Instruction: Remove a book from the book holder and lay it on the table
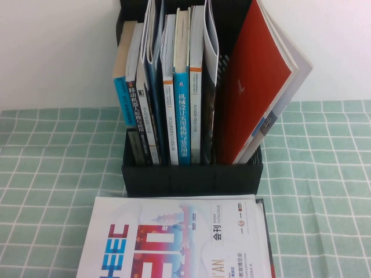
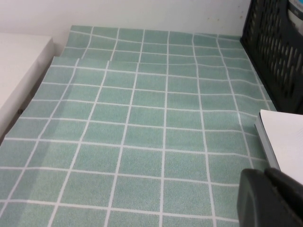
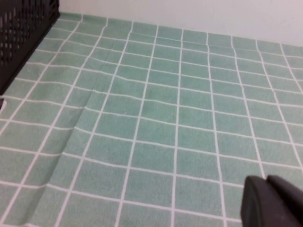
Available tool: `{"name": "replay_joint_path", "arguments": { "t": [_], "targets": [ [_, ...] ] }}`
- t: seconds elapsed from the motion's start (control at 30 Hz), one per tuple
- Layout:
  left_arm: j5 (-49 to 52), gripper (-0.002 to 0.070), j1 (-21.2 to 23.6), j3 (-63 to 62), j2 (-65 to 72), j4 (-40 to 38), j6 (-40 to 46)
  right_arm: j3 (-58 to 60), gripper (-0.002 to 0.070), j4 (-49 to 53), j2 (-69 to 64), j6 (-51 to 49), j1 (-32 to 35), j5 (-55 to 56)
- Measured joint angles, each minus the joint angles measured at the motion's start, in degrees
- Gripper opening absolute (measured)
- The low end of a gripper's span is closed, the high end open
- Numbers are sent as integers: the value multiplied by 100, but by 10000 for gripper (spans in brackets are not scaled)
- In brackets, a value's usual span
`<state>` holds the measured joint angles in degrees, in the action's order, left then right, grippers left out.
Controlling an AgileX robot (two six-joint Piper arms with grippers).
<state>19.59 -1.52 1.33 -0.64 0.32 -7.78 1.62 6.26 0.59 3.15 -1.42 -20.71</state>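
One book (image 1: 174,240) lies flat on the table (image 1: 52,174), before one book holder (image 1: 191,174). Left gripper (image 2: 272,198), over the cloth left of the holder: state indiscernible. Right gripper (image 3: 272,201), over the cloth to its right: pressed together, empty.

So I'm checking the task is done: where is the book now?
In the high view, the book lies flat on the table, centred just in front of the book holder.

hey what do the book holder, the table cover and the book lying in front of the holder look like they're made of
Book holder: matte black plastic, probably, with moulded perforated sides. Table cover: pale green gridded cloth, as its soft ripples suggest. Book: paper, its thin printed cover slightly glossy. Left gripper and right gripper hang above the cloth, both shut.
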Motion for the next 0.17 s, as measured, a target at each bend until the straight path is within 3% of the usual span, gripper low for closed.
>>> {"name": "replay_joint_path", "arguments": {
  "t": [0.17],
  "targets": [
    [0, -3, 0, 0, 0, 0, 0, 0, -1, 0, 0, -4, 0, 0]
  ]
}}
